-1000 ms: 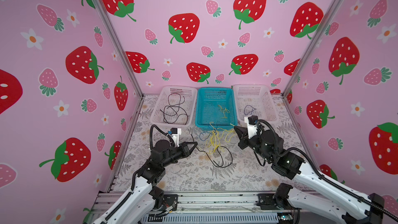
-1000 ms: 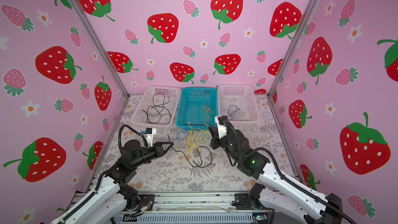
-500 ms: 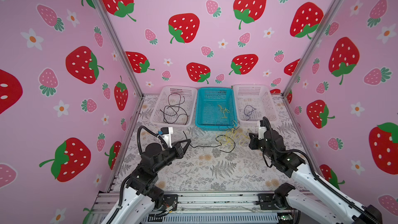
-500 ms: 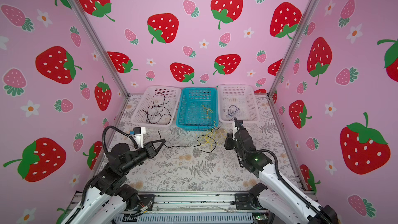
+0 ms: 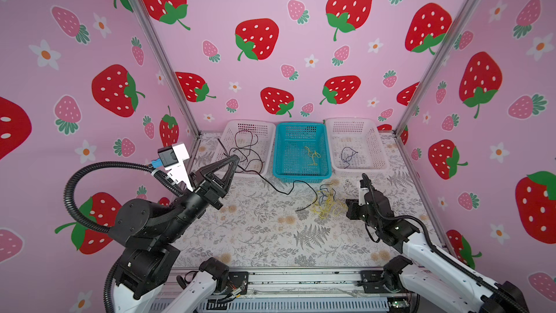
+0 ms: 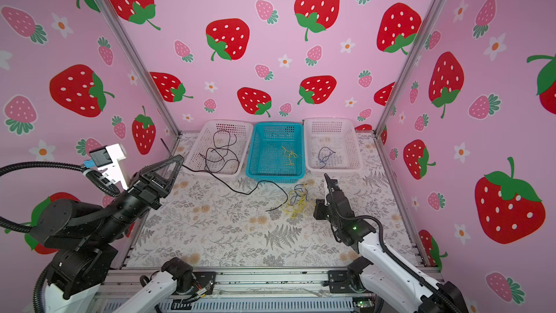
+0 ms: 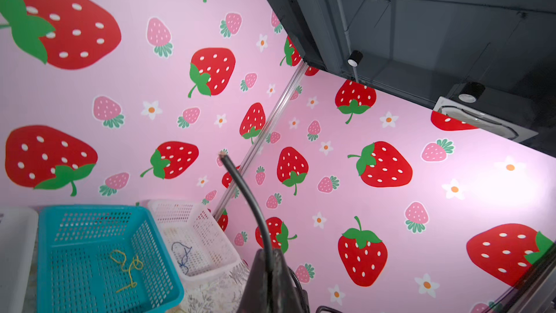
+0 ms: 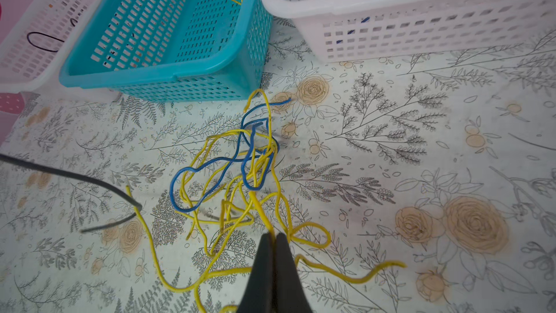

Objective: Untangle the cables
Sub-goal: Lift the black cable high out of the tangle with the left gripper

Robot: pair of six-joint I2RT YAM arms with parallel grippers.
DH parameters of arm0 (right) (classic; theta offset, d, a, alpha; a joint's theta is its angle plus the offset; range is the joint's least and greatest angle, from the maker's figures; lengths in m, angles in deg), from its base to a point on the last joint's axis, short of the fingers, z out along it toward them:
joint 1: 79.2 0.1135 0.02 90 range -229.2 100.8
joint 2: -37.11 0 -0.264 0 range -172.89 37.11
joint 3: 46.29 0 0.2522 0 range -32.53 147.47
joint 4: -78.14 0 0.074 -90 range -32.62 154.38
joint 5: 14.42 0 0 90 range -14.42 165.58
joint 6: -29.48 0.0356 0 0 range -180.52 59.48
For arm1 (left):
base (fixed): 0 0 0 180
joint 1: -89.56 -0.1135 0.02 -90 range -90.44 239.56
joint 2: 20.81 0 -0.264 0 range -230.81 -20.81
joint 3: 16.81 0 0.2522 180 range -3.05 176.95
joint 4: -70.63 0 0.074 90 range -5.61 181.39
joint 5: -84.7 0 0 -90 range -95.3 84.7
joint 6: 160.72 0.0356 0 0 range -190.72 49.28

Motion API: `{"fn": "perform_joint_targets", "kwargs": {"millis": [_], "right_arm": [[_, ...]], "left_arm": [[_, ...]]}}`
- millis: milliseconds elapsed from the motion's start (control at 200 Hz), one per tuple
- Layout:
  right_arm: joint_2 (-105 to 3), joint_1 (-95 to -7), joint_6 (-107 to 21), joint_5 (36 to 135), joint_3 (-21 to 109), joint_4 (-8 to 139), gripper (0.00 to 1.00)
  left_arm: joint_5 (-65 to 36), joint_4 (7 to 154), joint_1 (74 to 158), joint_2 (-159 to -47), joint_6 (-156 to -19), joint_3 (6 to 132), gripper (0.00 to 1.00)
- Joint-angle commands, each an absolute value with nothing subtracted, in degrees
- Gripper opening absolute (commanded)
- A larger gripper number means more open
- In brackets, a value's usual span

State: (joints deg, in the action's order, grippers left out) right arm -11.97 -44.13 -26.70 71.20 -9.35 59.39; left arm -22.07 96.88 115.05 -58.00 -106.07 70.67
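the left gripper [image 5: 235, 158] hangs raised over the front corner of the left white basket [image 5: 230, 126], its jaws pressed together on a black cable [image 5: 272, 186]. the left wrist view shows a short end of that cable standing up beyond the fingertips [image 7: 261, 269]. from the grip the cable drops across the basket's front edge onto the floral table cover [image 5: 255, 236]. it passes in front of the teal basket [image 5: 301, 124] and ends loose just beside the yellow and blue tangle [image 5: 326, 203]. the right gripper [image 8: 272, 237] sits near the tangle on its right side, jaws closed with no gap. a yellow strand [image 8: 260, 209] runs right up to the tips and seems pinched there, though the contact itself is hidden. other pieces lie in the baskets: black loops [image 5: 245, 146] in the left one, a yellow piece [image 5: 313, 156] in the teal one, and a dark blue piece [image 5: 347, 155] in the right white basket [image 5: 352, 121].
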Motion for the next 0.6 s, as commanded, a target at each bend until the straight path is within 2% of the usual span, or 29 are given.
{"fn": "perform_joint_targets", "kwargs": {"millis": [0, 210, 385, 595], "right_arm": [[-12.7, -44.4, -24.31, 73.46, -11.24, 62.58, 0.0], [-10.68, -44.4, -24.83, 72.45, -11.87, 62.33, 0.0], [-11.4, -44.4, -25.28, 72.84, -12.0, 62.76, 0.0], [-14.15, -44.4, -25.04, 74.95, -14.17, 65.78, 0.0]], "left_arm": [[-19.99, 99.74, 114.96, -63.06, -98.37, 78.12, 0.0], [-11.24, 104.0, 114.96, -73.18, -87.62, 93.46, 0.0], [-10.29, 103.02, 114.87, -80.22, -84.98, 103.89, 0.0], [-9.71, 99.59, 114.87, -82.95, -84.07, 111.16, 0.0]]}}
